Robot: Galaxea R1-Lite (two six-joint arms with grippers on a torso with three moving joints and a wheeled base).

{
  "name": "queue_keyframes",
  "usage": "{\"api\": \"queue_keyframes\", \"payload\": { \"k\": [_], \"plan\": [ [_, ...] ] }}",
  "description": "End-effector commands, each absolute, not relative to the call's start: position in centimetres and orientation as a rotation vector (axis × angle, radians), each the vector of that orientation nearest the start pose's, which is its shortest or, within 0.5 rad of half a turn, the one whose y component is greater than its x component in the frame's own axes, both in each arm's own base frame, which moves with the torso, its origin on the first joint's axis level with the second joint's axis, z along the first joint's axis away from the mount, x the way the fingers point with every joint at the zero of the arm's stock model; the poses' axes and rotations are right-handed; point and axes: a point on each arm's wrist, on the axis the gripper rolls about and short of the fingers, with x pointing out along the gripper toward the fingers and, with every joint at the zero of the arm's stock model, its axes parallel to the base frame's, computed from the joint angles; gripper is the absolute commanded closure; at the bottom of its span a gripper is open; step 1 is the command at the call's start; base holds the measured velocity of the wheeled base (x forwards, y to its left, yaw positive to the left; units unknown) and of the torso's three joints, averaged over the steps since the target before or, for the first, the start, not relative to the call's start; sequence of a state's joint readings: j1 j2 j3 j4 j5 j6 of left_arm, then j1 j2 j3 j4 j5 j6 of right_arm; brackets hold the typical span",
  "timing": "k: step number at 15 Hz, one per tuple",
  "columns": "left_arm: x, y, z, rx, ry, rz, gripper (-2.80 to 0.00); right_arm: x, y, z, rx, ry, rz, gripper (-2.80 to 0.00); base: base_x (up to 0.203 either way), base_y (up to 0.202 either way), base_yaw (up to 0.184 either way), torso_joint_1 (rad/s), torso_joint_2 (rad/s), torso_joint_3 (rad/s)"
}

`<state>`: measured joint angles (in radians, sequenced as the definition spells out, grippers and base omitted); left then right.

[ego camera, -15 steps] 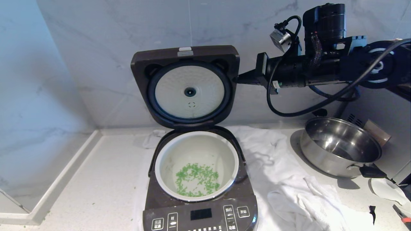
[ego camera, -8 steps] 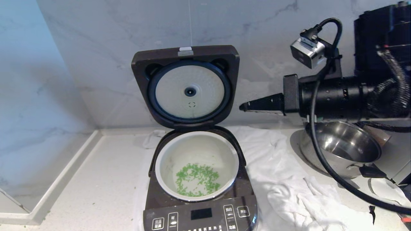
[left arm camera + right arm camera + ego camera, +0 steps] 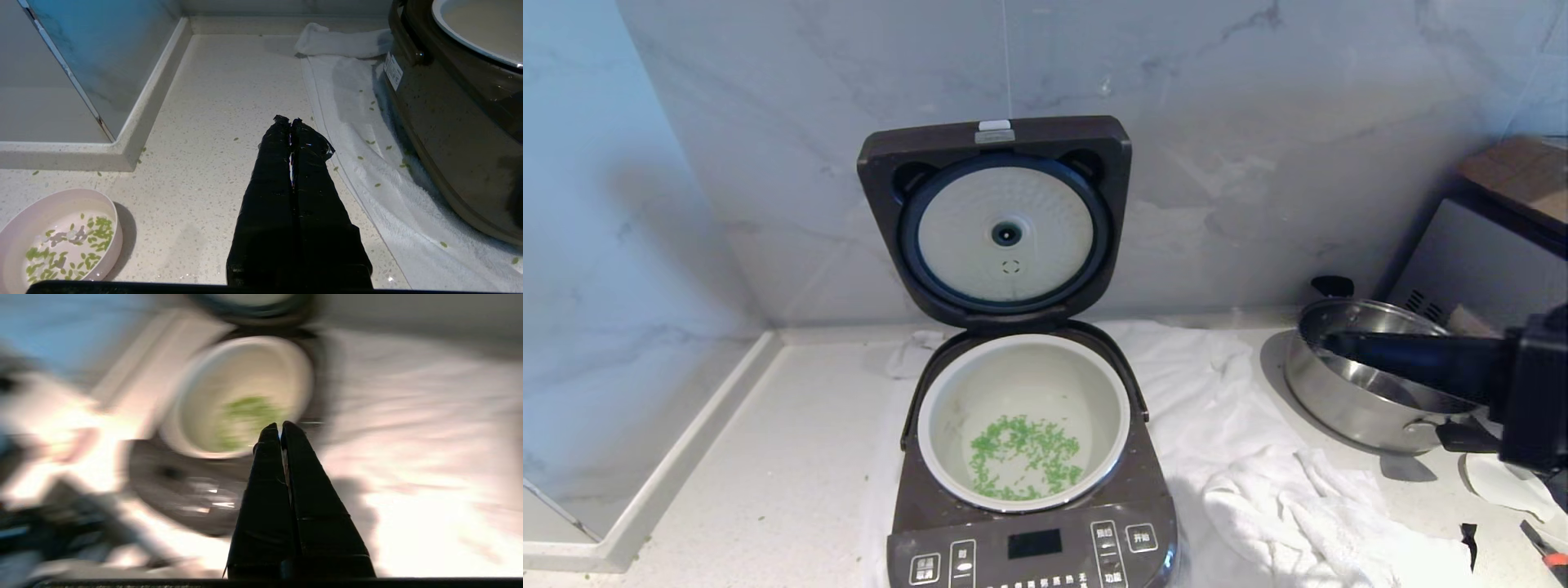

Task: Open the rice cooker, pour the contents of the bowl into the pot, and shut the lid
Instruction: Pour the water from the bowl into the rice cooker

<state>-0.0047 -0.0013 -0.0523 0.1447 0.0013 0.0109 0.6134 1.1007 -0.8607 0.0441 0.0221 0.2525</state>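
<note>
Rice cooker (image 3: 1029, 457) sits mid-counter with the lid (image 3: 996, 216) hinged fully up against the marble wall, white inner plate facing the camera, so opening reads as done. Green bits (image 3: 1023, 456) lie scattered on the floor of the white pot (image 3: 947, 384), so the pour looks largely done too, though the pink bowl (image 3: 57, 241), standing upright on the counter (image 3: 229, 81) to the cooker's left in the left wrist view, has a fair number of green pieces left in it along with what may be a little liquid; a few strays dot the counter and the white towel (image 3: 359, 134). What's left, by my read: closing the lid, not yet started. Right gripper (image 3: 280, 426) is at the right edge of the head view, arm lying across in front of the steel pan (image 3: 1364, 408), well apart from the lid; jaws pressed together, holding nothing, touching nothing visible. Right wrist view is smeared but shows the pot and greens ahead of the tips. Left gripper (image 3: 289, 121) hangs low over bare counter between bowl and cooker, jaws closed tight, empty, no contact with either.
</note>
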Motion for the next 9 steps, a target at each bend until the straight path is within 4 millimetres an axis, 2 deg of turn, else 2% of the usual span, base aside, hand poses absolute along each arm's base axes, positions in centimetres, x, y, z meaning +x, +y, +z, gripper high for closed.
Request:
{"api": "queue_keyframes", "payload": {
  "k": [1,3,6,9],
  "plan": [
    [-2.7,0.0,7.5,0.011,0.094,-0.002,0.0,9.0,5.0,26.3,0.032,0.22,0.415,0.0,0.0,0.0,0.0,0.0,0.0,0.0],
    [-2.7,0.0,7.5,0.011,0.094,-0.004,0.0,7.2,2.9,26.5,0.001,0.133,0.25,0.0,0.0,0.0,0.0,0.0,0.0,0.0],
    [-2.7,0.0,7.5,0.006,0.094,-0.002,0.0,4.8,0.7,27.5,-0.067,0.017,0.024,0.0,0.0,0.0,0.0,0.0,0.0,0.0],
    [-2.7,0.0,7.5,0.006,0.094,-0.002,0.0,2.1,-0.3,26.3,-0.143,-0.032,-0.137,0.0,0.0,0.0,0.0,0.0,0.0,0.0]
  ]
}}
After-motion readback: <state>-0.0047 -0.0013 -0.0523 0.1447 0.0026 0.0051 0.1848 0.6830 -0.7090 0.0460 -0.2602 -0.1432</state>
